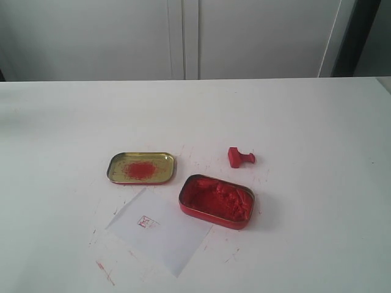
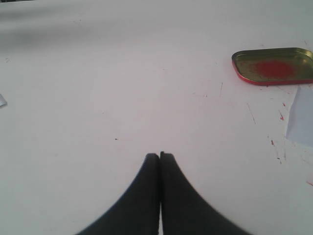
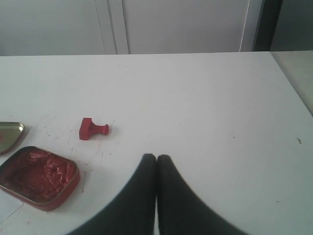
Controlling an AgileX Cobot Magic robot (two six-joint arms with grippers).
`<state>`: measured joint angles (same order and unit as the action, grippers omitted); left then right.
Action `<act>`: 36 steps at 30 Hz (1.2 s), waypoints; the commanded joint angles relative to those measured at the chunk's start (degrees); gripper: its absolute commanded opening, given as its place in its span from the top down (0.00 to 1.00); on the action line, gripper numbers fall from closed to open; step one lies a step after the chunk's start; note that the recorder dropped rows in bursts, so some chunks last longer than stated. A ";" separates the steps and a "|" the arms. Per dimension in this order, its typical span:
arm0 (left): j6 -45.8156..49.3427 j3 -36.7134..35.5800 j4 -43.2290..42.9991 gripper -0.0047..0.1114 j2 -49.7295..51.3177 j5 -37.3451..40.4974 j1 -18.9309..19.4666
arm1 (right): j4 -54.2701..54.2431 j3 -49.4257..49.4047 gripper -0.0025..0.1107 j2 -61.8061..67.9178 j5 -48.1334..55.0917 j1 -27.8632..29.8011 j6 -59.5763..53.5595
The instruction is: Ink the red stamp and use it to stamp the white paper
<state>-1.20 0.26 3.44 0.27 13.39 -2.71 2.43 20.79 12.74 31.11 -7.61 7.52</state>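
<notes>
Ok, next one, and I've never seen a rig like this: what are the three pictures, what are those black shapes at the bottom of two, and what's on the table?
It is a robot with two arms. The wide picture comes from a camera off the arms; neither arm shows in it. The other two come from cameras on the wrists. The black shapes are the left fingers and right fingers, both shut and holding nothing. On the white table lie a red stamp on its side, an open tin of red ink, its gold lid and a white paper with one small red mark.
</notes>
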 commanded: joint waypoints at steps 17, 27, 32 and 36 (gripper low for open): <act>-0.07 -0.26 0.57 0.96 -0.27 -0.07 0.22 | 0.35 -0.24 0.98 -0.97 -0.83 0.29 0.24; -0.07 -0.26 0.57 0.96 -0.27 -0.07 0.22 | 0.35 -0.24 0.98 -10.14 -0.46 0.29 0.24; -0.07 -0.26 0.57 0.96 -0.27 -0.07 0.22 | 0.35 -3.78 0.98 -12.74 -1.07 0.29 0.24; -0.07 -0.26 0.57 0.96 -0.27 -0.07 0.22 | 0.35 -8.35 0.98 -12.74 -1.36 0.29 0.24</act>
<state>-1.20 0.26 3.44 0.27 13.39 -2.71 2.43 14.62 0.29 30.73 -7.61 7.52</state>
